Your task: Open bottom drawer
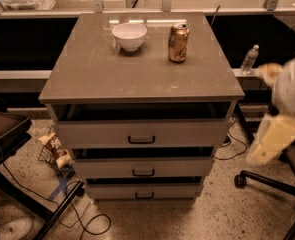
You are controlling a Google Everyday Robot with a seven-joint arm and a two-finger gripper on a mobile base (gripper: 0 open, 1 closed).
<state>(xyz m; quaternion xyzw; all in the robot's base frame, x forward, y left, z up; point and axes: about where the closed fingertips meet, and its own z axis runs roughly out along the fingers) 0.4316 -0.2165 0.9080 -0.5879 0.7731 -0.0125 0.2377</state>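
Note:
The bottom drawer [144, 190] is the lowest of three pale grey drawer fronts on the cabinet [137, 79], with a small dark bar handle [144, 196]. Its front sits back under the middle drawer [143, 167], with a dark gap above it. My arm comes in from the right edge as a blurred cream shape. My gripper [259, 156] is at its lower end, to the right of the cabinet at about top-drawer height, apart from every handle.
A white bowl [129, 36] and a drink can [178, 43] stand on the cabinet top. A water bottle [248, 59] is behind on the right. An office chair base [267, 181] lies on the floor at right. A snack bag [54, 149], cables and a dark chair [4, 126] are at left.

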